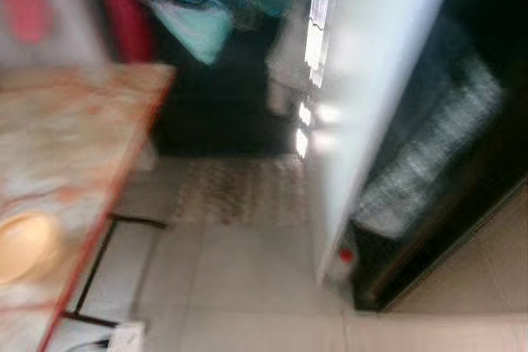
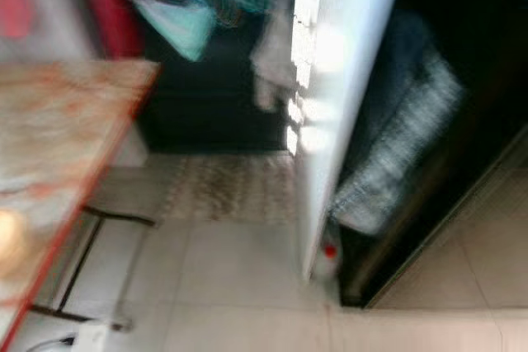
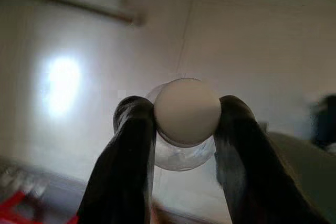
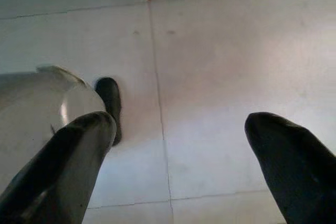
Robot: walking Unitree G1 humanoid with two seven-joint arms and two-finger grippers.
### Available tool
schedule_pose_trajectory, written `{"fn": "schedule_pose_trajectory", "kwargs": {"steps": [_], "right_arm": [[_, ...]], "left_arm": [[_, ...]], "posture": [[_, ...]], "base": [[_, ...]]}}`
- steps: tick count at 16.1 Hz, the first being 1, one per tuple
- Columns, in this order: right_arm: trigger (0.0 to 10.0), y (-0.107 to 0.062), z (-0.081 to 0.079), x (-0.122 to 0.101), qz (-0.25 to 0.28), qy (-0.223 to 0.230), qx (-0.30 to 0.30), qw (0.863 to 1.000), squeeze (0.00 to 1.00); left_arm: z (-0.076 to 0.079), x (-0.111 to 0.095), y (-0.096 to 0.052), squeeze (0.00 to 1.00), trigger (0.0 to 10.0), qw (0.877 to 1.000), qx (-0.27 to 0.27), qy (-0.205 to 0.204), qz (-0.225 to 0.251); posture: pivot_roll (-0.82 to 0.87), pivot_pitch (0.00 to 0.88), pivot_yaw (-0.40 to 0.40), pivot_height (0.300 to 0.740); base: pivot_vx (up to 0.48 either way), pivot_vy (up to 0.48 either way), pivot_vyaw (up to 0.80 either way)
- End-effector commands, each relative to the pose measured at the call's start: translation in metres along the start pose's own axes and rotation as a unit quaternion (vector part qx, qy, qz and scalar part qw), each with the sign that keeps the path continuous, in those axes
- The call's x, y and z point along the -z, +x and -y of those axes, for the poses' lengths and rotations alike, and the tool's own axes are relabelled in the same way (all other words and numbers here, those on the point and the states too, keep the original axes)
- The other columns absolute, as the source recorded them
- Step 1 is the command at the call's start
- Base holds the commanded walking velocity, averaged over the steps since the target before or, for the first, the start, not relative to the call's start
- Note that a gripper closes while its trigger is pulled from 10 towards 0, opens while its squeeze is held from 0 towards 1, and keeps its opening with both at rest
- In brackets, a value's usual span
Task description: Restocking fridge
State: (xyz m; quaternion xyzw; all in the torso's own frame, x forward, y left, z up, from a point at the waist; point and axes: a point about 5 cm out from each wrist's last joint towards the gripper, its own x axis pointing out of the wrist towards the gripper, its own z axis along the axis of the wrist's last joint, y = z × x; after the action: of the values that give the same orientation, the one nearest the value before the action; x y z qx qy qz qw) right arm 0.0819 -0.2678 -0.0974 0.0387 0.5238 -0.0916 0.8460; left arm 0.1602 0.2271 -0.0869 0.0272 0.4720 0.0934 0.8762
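The head views are smeared with motion, and ahead stands the fridge [image 1: 375,80], its dark door [image 2: 342,80] swung open on the right, well apart from the table [image 1: 66,146] on the robot's left, where a pale bowl [image 1: 25,245] sits near the edge. Down at the wrist, the left gripper [image 3: 186,116] has its two black fingers clamped on the neck of a clear bottle [image 3: 181,153], just under the white cap [image 3: 187,109]. The right gripper [image 4: 181,145] hangs with its fingers spread, nothing between them, tiled floor [image 4: 210,77] below. Now the risks: that grip is narrow and high on the bottle, so a jolt while walking could let it swing or slip out. With vision this blurred, the open door's edge is easy to clip on the way in.
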Motion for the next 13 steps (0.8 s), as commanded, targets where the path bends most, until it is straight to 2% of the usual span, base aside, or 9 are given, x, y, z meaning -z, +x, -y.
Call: {"fn": "schedule_pose_trajectory", "kwargs": {"steps": [1,10,13], "right_arm": [[10.0,0.0002,-0.0042,0.0046,-0.009,0.002,-0.006,1.000,0.00],[10.0,0.0005,-0.0056,0.0049,-0.009,0.006,-0.006,1.000,0.00],[10.0,0.0003,-0.0065,0.0072,-0.011,0.015,-0.006,1.000,0.00]], "left_arm": [[-0.0111,0.0116,-0.0026,0.00,10.0,1.000,-0.015,0.003,-0.017],[-0.0123,0.0090,-0.0021,0.00,10.0,1.000,-0.012,-0.003,-0.014],[-0.0118,0.0052,-0.0013,0.00,10.0,1.000,-0.005,0.011,-0.012]], "posture": [[0.04,0.044,0.079,0.740],[0.03,0.049,0.088,0.740],[0.02,0.053,0.101,0.740]], "base": [[0.000,0.000,-0.77],[0.000,0.000,-0.77],[0.000,0.000,-0.77]]}}
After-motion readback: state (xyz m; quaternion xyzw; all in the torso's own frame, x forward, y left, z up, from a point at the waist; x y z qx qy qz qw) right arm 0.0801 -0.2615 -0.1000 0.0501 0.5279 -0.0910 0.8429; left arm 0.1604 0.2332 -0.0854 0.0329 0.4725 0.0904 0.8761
